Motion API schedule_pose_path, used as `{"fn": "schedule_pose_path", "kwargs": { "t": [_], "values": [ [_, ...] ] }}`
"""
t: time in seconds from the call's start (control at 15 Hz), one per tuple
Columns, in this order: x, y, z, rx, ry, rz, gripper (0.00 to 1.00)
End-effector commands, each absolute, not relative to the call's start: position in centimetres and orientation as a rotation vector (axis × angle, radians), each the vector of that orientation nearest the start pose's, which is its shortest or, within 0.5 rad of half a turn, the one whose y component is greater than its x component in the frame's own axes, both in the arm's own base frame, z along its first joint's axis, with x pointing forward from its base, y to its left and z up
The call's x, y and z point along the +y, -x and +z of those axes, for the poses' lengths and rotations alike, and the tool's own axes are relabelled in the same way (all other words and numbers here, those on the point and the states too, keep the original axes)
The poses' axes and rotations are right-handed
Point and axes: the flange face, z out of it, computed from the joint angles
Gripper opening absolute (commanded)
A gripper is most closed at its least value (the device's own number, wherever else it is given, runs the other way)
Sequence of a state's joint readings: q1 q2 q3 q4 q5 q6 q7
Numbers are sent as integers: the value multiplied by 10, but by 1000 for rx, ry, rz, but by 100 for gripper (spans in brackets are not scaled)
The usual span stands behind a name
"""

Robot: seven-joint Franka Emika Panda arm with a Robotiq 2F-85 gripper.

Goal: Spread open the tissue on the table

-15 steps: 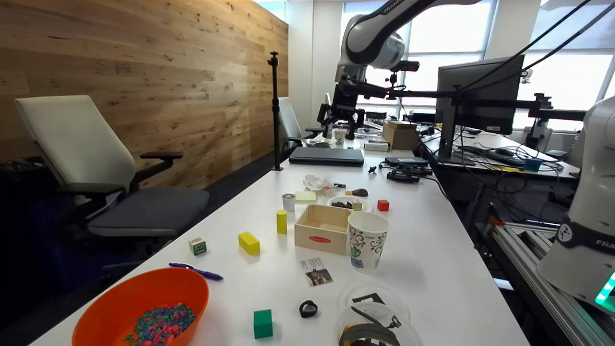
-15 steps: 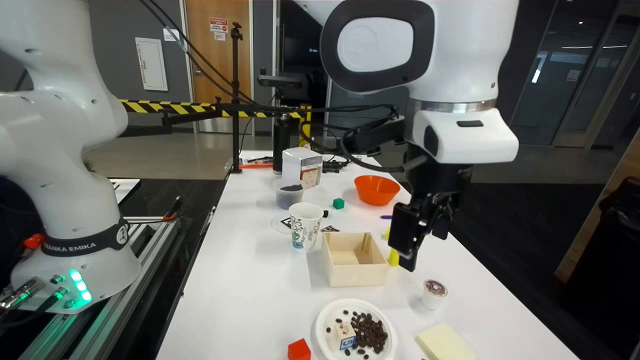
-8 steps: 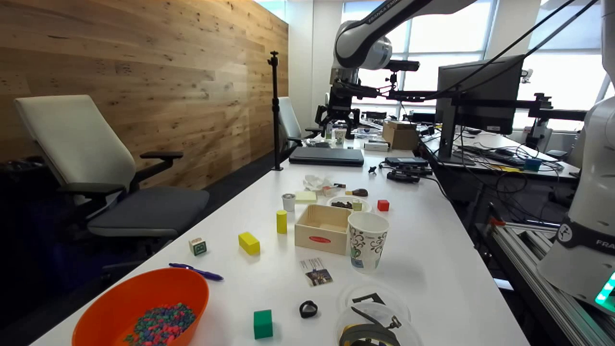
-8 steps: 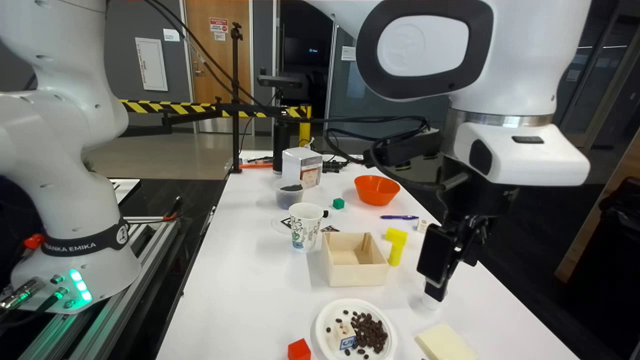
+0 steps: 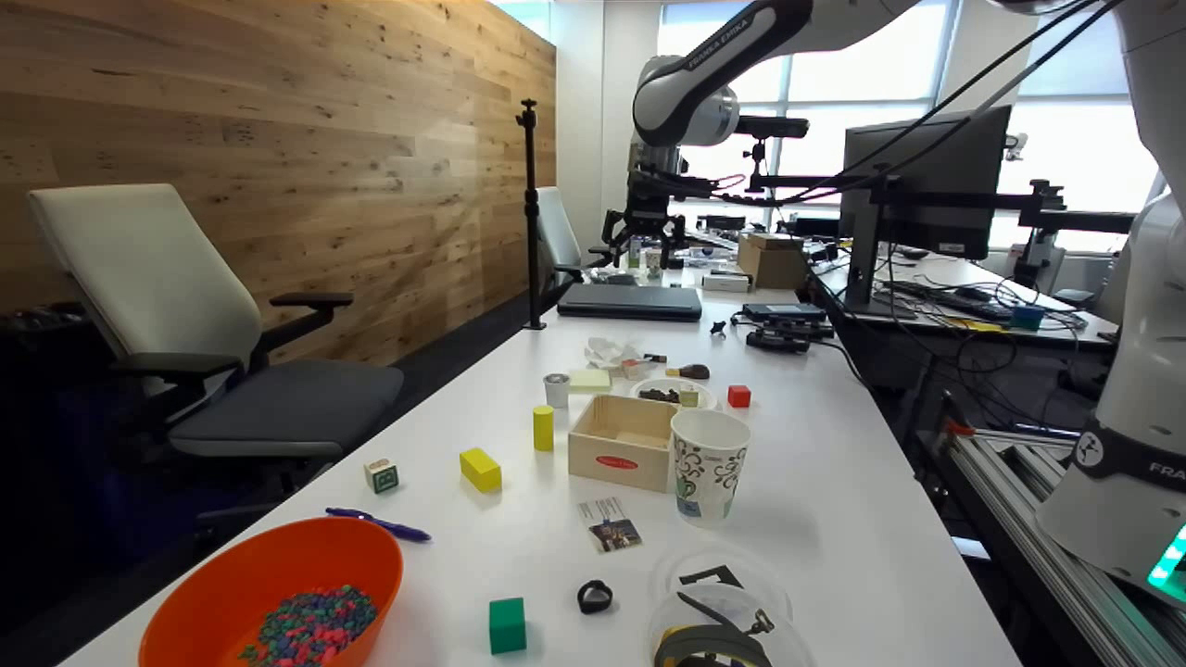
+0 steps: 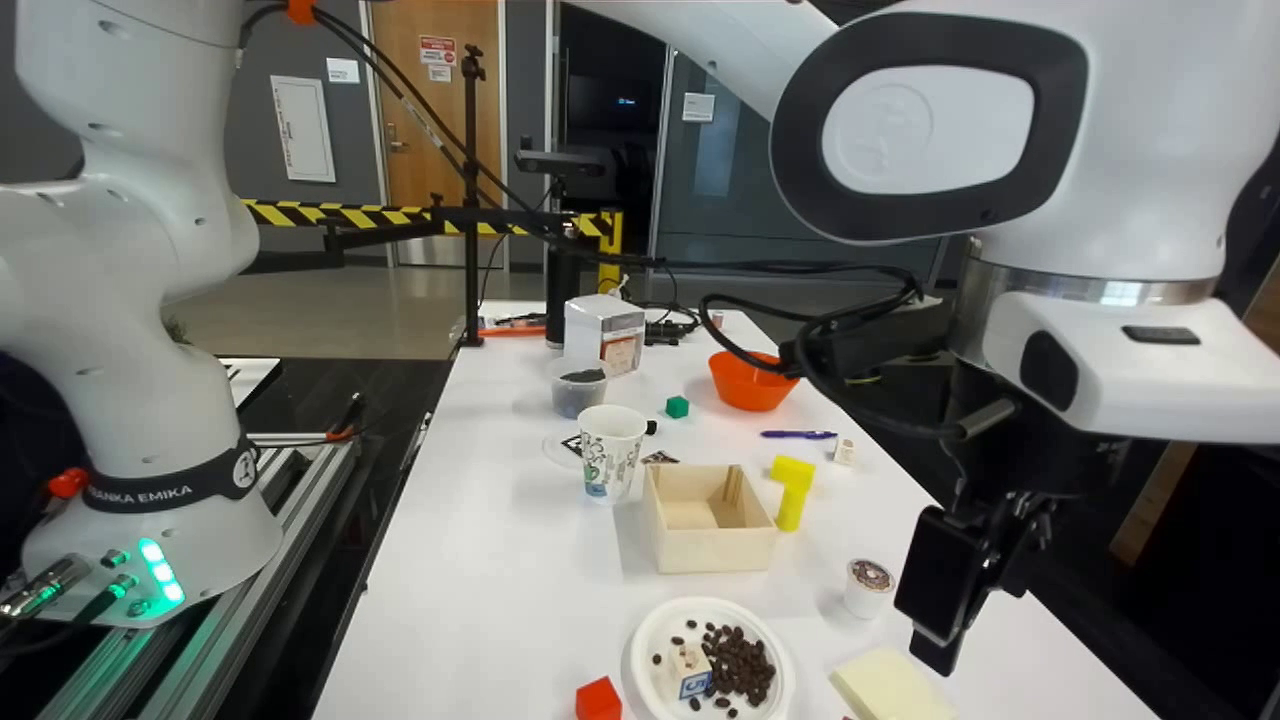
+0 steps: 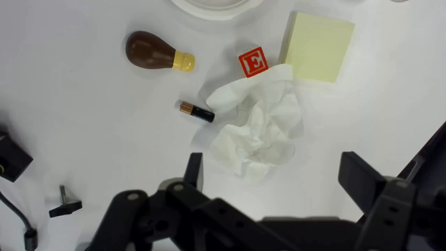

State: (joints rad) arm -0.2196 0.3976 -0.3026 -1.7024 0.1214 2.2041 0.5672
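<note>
The tissue (image 7: 259, 122) is white and crumpled, lying loosely bunched on the white table (image 7: 122, 146). In an exterior view the tissue (image 5: 607, 353) lies in the far part of the table (image 5: 815, 519); the frame edge cuts it off in the opposite view. My gripper (image 7: 273, 167) is open and empty, its fingers wide apart. It is above the table, and the tissue shows just ahead of and between the fingertips in the wrist view. The gripper (image 5: 646, 257) hangs high, pointing down, in an exterior view. It also shows there at the right (image 6: 972, 612).
A letter block (image 7: 253, 62) and yellow note pad (image 7: 318, 47) sit against or close to the tissue's edge. A battery (image 7: 197, 112) and brown bulb-shaped thing (image 7: 151, 50) lie beside it. A bean plate (image 6: 652, 690), pod (image 6: 868, 590), wooden box (image 6: 712, 550) and cup (image 6: 610, 455) stand nearby.
The arm has moved away from the box, past the pod and toward the note pad and tissue end of the table. It has also come somewhat lower. The table objects have not moved.
</note>
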Motion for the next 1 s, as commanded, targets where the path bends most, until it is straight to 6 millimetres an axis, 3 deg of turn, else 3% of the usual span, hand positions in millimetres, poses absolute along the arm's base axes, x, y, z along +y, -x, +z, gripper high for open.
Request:
{"fn": "schedule_pose_path", "kwargs": {
  "t": [0.0, 0.13, 0.47, 0.6, 0.73, 0.8, 0.93],
  "values": [
    [-314, -594, 384, 1680, 2659, -197, 100],
    [-312, -594, 382, 1693, 2655, -205, 100],
    [-318, -621, 354, 1790, 2617, -166, 100],
    [-321, -633, 346, 1824, 2600, -174, 74],
    [-325, -644, 341, 1853, 2576, -188, 65],
    [-329, -649, 340, 1866, 2572, -188, 52],
    [-335, -658, 338, 1897, 2563, -189, 54]
  ]
}}
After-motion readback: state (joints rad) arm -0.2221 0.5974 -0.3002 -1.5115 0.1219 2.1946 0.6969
